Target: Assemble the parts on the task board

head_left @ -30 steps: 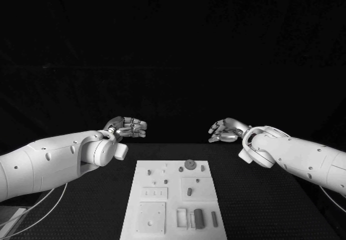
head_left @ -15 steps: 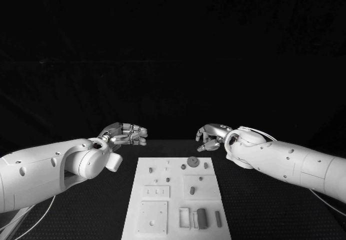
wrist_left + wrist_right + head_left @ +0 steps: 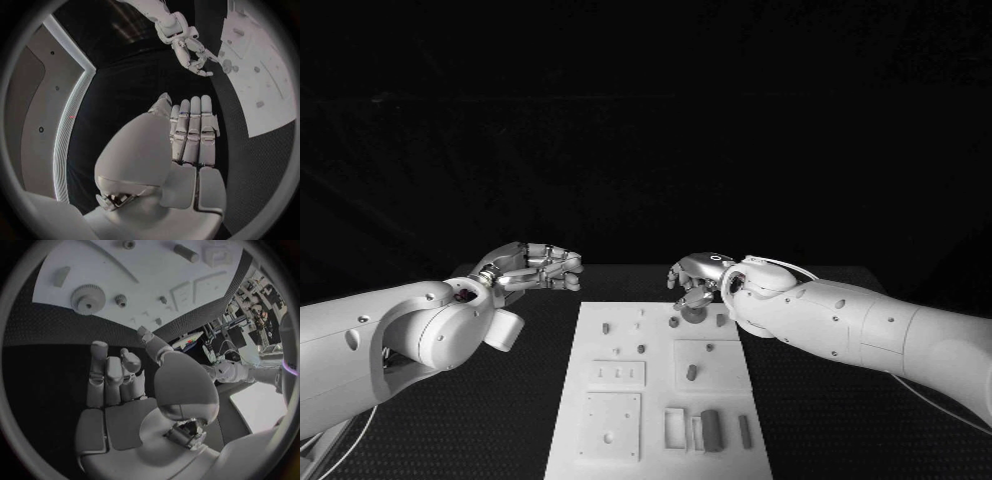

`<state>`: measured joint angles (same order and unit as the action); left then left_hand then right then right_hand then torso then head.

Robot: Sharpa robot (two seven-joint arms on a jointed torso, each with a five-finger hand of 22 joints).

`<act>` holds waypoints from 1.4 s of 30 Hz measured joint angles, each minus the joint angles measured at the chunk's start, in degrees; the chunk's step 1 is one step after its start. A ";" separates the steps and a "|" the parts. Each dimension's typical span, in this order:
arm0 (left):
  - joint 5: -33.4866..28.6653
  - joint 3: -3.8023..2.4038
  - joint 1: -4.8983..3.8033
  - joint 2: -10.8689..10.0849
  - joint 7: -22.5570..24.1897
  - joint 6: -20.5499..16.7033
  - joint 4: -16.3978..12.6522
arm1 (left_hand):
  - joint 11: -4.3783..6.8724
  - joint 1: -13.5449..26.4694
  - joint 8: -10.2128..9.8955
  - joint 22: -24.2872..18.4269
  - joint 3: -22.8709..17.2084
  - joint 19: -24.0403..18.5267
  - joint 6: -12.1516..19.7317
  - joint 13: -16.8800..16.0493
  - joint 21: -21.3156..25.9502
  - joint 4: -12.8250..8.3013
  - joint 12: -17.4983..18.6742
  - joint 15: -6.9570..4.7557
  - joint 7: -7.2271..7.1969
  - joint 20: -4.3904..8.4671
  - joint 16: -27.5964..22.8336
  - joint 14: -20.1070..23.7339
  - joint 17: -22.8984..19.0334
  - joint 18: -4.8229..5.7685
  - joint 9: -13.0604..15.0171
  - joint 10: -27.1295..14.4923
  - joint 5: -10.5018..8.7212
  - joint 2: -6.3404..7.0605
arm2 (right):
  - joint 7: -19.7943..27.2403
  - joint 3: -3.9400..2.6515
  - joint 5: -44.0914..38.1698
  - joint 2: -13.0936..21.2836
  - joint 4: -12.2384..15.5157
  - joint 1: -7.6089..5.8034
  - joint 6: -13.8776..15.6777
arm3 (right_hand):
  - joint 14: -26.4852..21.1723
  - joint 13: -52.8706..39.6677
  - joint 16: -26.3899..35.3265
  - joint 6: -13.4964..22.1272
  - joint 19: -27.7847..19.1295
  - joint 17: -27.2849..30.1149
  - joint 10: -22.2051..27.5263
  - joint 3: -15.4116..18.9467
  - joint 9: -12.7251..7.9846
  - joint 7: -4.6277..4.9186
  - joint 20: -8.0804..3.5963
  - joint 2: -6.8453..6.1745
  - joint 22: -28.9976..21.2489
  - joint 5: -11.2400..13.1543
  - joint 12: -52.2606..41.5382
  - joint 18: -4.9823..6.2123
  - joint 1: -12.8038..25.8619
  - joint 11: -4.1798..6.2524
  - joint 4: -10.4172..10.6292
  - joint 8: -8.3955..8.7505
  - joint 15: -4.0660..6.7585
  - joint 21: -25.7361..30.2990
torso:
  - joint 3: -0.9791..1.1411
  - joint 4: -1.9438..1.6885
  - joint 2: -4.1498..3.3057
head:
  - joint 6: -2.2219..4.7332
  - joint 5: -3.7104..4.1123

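Hands are both closing in on the task board [image 3: 661,400]: I am bringing my right hand [image 3: 694,278] down over the gear [image 3: 675,321] at its far end (nothing held, fingers loosely curled), while my left hand [image 3: 531,268] is hovering empty, fingers curled, beside the far-left corner above the desk [image 3: 848,420].

My head cam looks down at the task board [image 3: 661,390]. Wrist cams sit close behind each palm; all three share that board.
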<state>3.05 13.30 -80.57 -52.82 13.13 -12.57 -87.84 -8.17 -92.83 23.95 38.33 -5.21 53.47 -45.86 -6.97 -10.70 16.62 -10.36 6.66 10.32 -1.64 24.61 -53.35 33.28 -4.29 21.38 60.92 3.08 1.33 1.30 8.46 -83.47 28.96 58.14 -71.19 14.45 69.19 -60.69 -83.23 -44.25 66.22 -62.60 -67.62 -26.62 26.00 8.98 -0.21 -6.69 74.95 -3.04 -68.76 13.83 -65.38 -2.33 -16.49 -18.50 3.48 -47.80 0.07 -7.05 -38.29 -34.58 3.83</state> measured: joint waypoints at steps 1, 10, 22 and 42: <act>0.05 0.00 -0.03 -0.01 -0.01 0.00 0.00 | 0.00 0.00 0.00 -0.05 0.00 0.00 0.00 0.00 0.00 0.00 0.00 0.00 0.00 0.00 0.00 0.00 0.00 0.01 0.00 0.00 0.00 0.00 | -0.13 -0.04 -0.32 -0.06 0.07 0.15 -0.27 | 0.78 -1.41 -0.56 -0.04 -0.11 -0.93 -0.68 -0.38 0.00 0.02 -0.11 0.08 0.00 0.00 -1.15 0.00 0.08 -0.36 -0.11 0.07 0.09 -0.75 | -0.05 -0.15 -0.20 | 0.00 0.21; 0.25 0.09 -0.04 0.64 -0.09 0.16 0.66 | 0.00 0.00 0.00 -0.05 0.00 0.00 0.00 0.00 0.00 0.00 0.00 0.00 0.00 0.00 -0.22 0.01 0.12 0.31 -0.05 0.00 0.00 0.00 | -0.89 -0.01 -2.29 -0.07 0.20 0.80 -2.40 | 3.63 -6.13 -2.15 -0.77 0.26 -3.91 -4.69 -0.84 0.11 0.15 -0.63 0.00 -0.01 0.00 -4.92 -0.02 0.61 -0.30 0.05 0.21 0.01 -2.98 | -0.46 -1.51 -1.85 | -0.14 1.46; 0.34 0.25 -0.04 0.94 -0.16 0.38 1.48 | 0.00 0.43 -0.22 -0.11 0.00 -0.01 0.00 0.05 0.22 0.00 0.22 -0.01 0.00 0.00 -0.25 0.01 0.23 0.40 -0.11 0.00 -0.03 0.04 | -1.69 -0.03 -4.29 0.07 -0.06 0.95 -4.53 | 4.70 -7.76 -2.81 -1.61 0.53 -4.77 -6.02 -1.31 0.10 0.28 -0.92 0.21 -0.02 -0.01 -5.82 -0.18 0.82 -0.43 -0.10 0.43 -0.11 -3.70 | -0.88 -2.29 -3.16 | 0.26 2.69; 0.38 0.23 -0.04 0.82 -0.40 0.73 1.50 | -0.19 0.42 -0.49 -0.20 0.00 -0.01 0.00 0.10 0.44 0.00 0.45 -0.01 0.00 -0.01 -0.47 0.02 0.36 0.81 -0.15 0.19 -0.03 0.03 | -2.39 -0.26 -5.70 0.51 -1.04 0.99 -5.76 | 5.14 -8.57 -3.03 -2.42 0.51 -5.08 -6.84 -1.90 0.31 0.11 -0.91 0.67 -0.03 -0.01 -6.46 -0.19 1.28 -0.42 -0.14 0.30 -0.08 -4.46 | -1.04 -2.77 -4.80 | 0.79 4.06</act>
<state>3.44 13.53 -80.61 -52.00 12.73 -11.84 -86.34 -8.36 -92.41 23.46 38.13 -5.21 53.46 -45.86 -6.87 -10.26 16.61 -9.91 6.66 10.32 -1.65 24.13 -53.33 33.64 -3.48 21.23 61.11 3.05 1.36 -1.08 8.20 -89.17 29.47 57.10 -70.21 8.69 74.33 -69.26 -86.26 -46.67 66.73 -67.68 -74.45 -28.52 26.31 9.09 -1.12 -6.02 74.92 -3.05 -75.22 13.64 -64.09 -2.75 -16.64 -18.20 3.40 -52.25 -0.97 -9.82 -43.09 -33.79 7.89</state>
